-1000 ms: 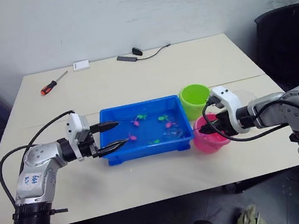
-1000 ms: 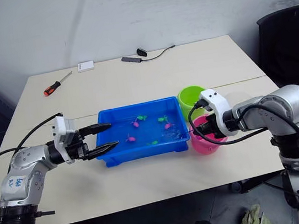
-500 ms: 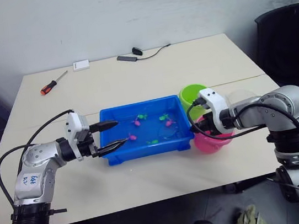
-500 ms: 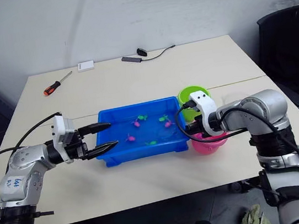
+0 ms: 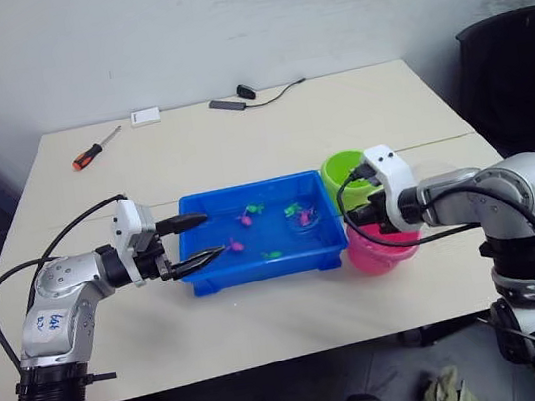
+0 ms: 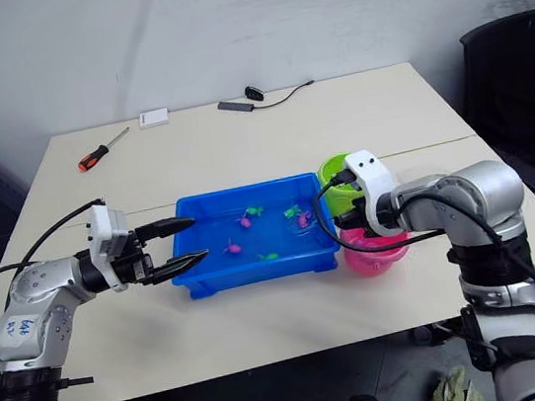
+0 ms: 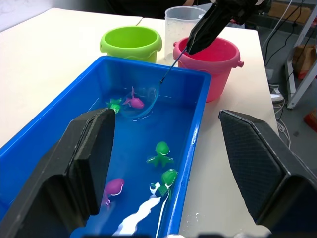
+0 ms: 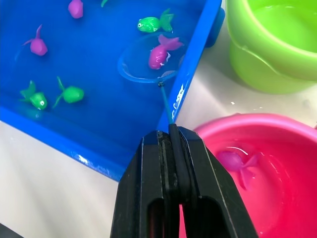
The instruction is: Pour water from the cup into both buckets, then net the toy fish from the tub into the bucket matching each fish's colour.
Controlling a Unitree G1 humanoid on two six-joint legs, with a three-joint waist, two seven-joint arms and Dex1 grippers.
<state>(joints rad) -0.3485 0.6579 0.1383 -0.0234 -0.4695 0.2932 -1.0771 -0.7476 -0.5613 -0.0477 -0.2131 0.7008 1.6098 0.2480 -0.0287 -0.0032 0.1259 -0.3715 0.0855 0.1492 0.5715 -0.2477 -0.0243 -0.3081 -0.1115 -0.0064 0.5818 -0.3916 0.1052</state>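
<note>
The blue tub [image 5: 257, 267] sits mid-table with water and several green and pink toy fish [image 8: 71, 93]. My right gripper [image 8: 171, 135] is shut on the thin handle of a small net [image 8: 143, 74]. The net's hoop lies in the tub's right end with a pink fish [image 8: 159, 54] inside it. The pink bucket [image 5: 382, 249] below that gripper holds water and one pink fish [image 8: 233, 161]. The green bucket [image 5: 347, 174] stands behind it, holding water. The clear cup [image 7: 183, 20] stands beyond both buckets. My left gripper [image 5: 199, 241] is open at the tub's left end.
A red-handled screwdriver [image 5: 94, 150], a small white box [image 5: 145, 116] and a black cable [image 5: 252, 93] lie at the table's far side. A black chair [image 5: 513, 66] stands off the right edge. The table [image 5: 266, 330] has bare room in front of the tub.
My right gripper has swung from over the pink bucket towards the tub, and the net hoop now sits in the water around a pink fish. The left arm has barely moved.
</note>
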